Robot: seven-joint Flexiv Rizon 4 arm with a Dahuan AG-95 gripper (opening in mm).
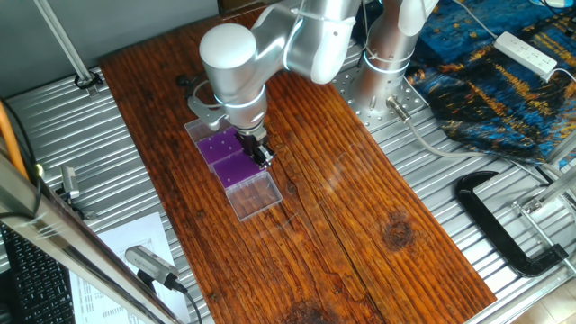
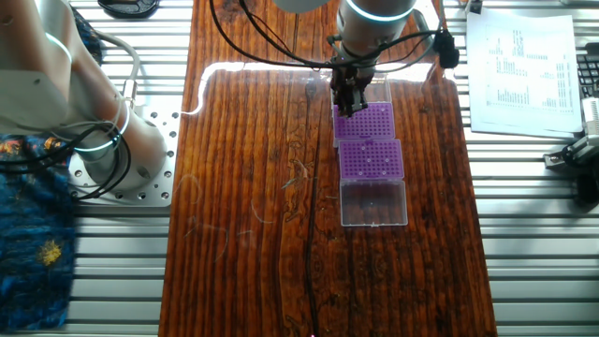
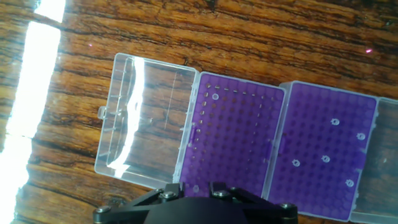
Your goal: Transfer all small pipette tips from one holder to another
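While the arm leans over the wooden surface (image 2: 253, 187), the claw (image 2: 350, 101) hangs low over the edge of one purple rack (image 2: 367, 124), the rack that lies nearest it. Whether its two fingers are parted, pinched together or holding a tip cannot be told: in both fixed views they are a small dark clump, and the hand view shows only the black base of the claw (image 3: 205, 202) along the bottom edge.

Directly under the claw, that near rack (image 3: 233, 143) shows a grid of holes with one pale tip (image 3: 215, 96) standing at a far corner. On the side away from the second rack, its clear hinged lid (image 3: 146, 124) lies flat open on the wood, catching a bright glare.

Just beside the near rack, on its other side and touching it edge to edge, sits the second purple rack (image 3: 329, 149). Several small tips stand in it as pale rings, scattered and well apart, among them one near its middle (image 3: 324, 158) and one by its outer edge (image 3: 360, 136).

Beyond the second rack, farther from the claw, its own clear lid (image 2: 373, 201) lies open on the surface, so boxes and lids form one straight row.

Well away from the claw, a printed paper sheet (image 2: 524, 65) rests on the ribbed metal bench (image 2: 533, 243) that borders the wood.
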